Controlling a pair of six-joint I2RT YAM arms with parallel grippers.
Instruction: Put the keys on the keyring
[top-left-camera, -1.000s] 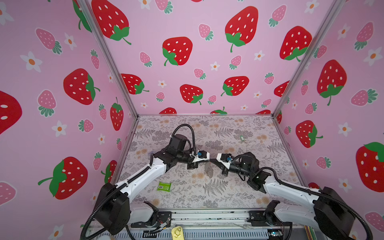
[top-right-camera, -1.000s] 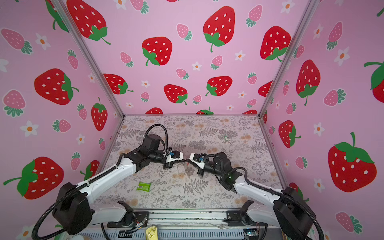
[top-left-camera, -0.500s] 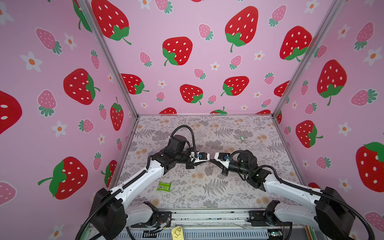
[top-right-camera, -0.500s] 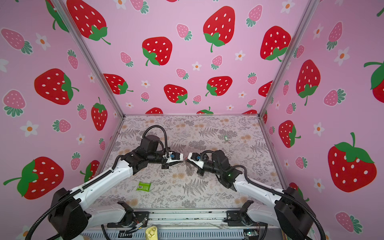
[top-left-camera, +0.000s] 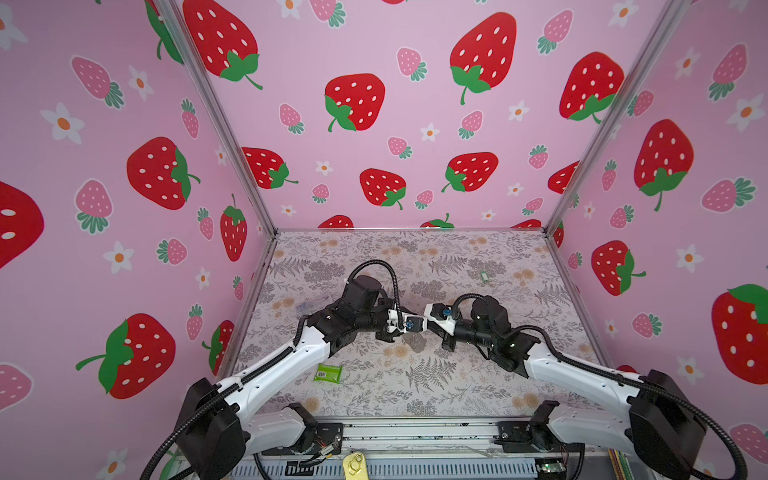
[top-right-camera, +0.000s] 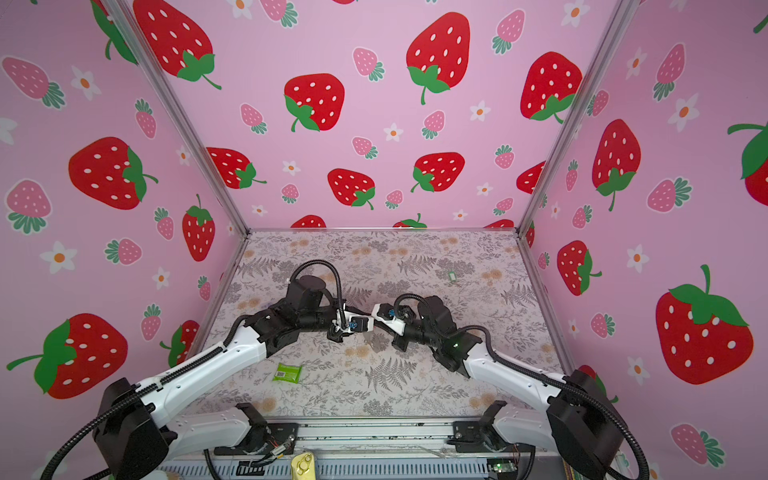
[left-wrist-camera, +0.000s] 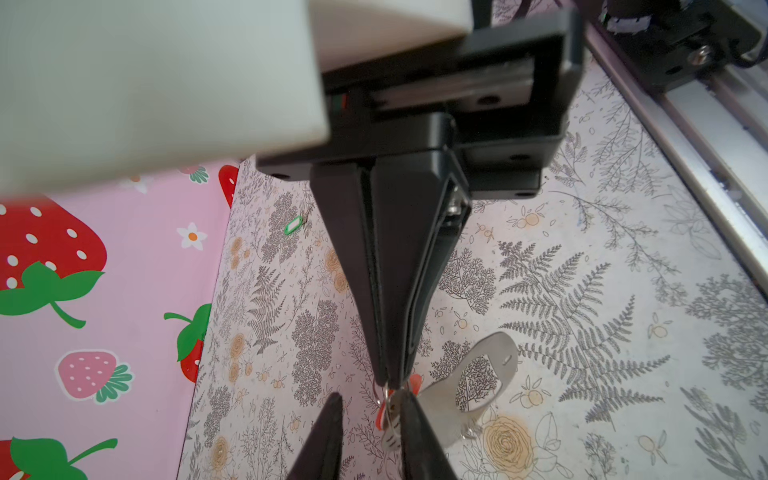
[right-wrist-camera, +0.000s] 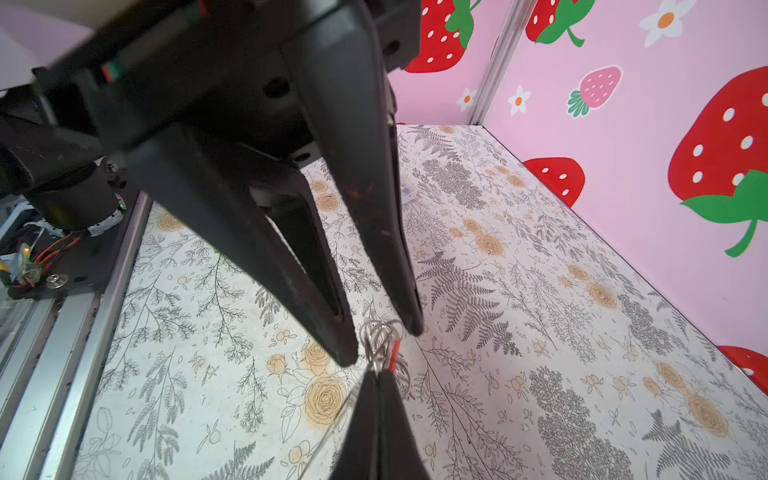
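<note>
Silver first: look to the cluster of silver metal rings (right-wrist-camera: 376, 332), pinched between the pressed-together jaws of the right gripper (right-wrist-camera: 378, 374) and held clear of the floral-printed table (right-wrist-camera: 540, 291). Caught among those rings, note the red-orange plastic key tag (right-wrist-camera: 395, 352), seen edge-on, long axis roughly in line with the right gripper's fingers; whether threaded on, impossible to tell. Dangling beside it from the same cluster: the pale grey oval strap-loop keyring (left-wrist-camera: 498, 347), opening turned toward the left wrist camera. Meeting tip to tip from the opposite side, find the left gripper (left-wrist-camera: 370, 401), jaws spread, 1 fingertip either side of the rings, gripping nothing. Judged nearer for any regrasp: the left. Well apart, toward the far right of the table in both top views, spot the green plastic key tag (top-left-camera: 483, 276), lying flat, long axis roughly toward the back wall, nearer the right arm, not yet on.
</note>
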